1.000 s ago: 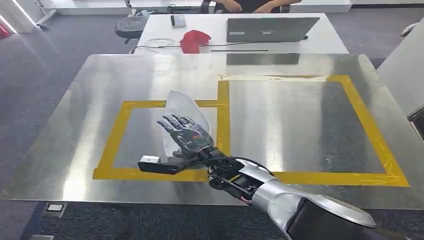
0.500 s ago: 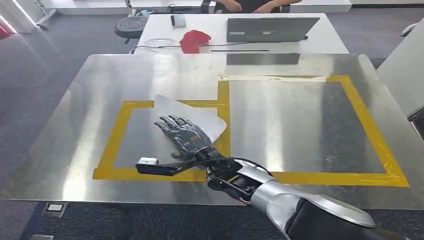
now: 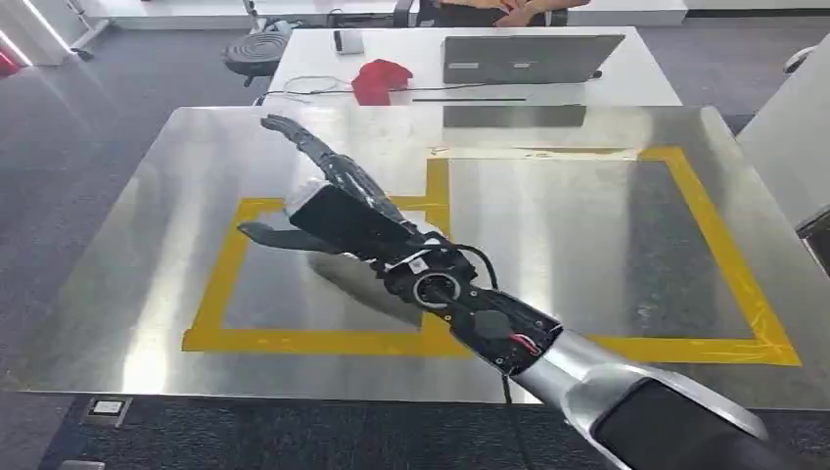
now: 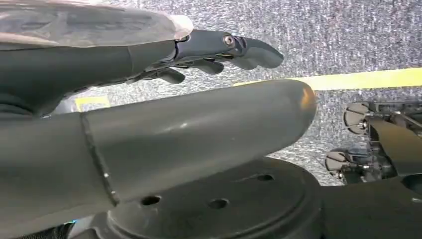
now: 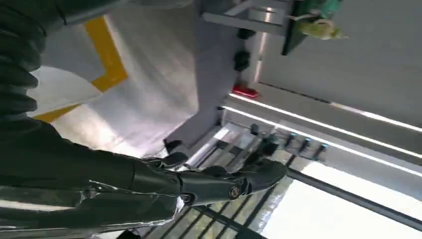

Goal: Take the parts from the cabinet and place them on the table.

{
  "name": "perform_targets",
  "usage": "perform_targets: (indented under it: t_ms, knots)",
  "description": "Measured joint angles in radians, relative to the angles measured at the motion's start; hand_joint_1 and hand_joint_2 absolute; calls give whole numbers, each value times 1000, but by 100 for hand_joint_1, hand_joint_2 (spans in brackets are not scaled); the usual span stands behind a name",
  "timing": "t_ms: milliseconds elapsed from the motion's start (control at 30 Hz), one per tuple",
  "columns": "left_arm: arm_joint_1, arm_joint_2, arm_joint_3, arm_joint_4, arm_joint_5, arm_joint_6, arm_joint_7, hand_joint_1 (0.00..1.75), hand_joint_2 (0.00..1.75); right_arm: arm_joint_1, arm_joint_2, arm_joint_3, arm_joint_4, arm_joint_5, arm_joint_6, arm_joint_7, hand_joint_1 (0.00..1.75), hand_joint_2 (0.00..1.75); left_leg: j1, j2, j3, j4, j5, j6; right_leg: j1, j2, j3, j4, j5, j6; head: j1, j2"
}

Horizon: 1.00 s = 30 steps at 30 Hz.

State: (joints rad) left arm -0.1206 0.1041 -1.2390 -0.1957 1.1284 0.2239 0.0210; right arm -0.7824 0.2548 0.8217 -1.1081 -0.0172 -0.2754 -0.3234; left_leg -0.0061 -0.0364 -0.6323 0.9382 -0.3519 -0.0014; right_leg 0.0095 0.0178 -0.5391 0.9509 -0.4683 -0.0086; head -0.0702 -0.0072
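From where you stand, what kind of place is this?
Probably an office or lab used for robot trials: a metal table marked with yellow tape, a desk with a laptop behind it, and grey carpet.

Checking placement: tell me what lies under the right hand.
Under the right hand a pale sheet part lies on the metal table by the yellow tape; the arm covers much of it.
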Motion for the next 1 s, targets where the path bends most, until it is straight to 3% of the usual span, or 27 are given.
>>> perform_targets:
  t_ms: [300,733,833,867,1000]
  knots:
    - [-2,0,1,0,5,7,-6,0,0,16,-37,-39,-155,-11,2,-33,0,175,0,0,1,0,0,0,0,0,1,0,0,0,0,0]
    - [-2,0,2,0,7,8,-6,0,0,30,-59,-47,-216,-14,2,-35,0,175,0,0,1,0,0,0,0,0,2,0,0,0,0,0]
    - [-2,0,2,0,11,11,-3,0,0,37,-67,-50,-218,-36,2,-11,0,175,0,0,2,0,-1,0,0,0,2,0,-1,0,0,0]
    - [-2,0,3,0,12,14,-3,0,0,48,-73,-55,-218,-58,5,-10,0,0,0,0,2,0,-1,0,0,0,2,-1,-1,0,0,0]
    - [2,-1,6,0,32,15,4,0,0,153,-129,-98,-230,-195,63,-72,0,0,0,-1,7,0,-3,2,0,-2,7,-3,-3,3,0,0]
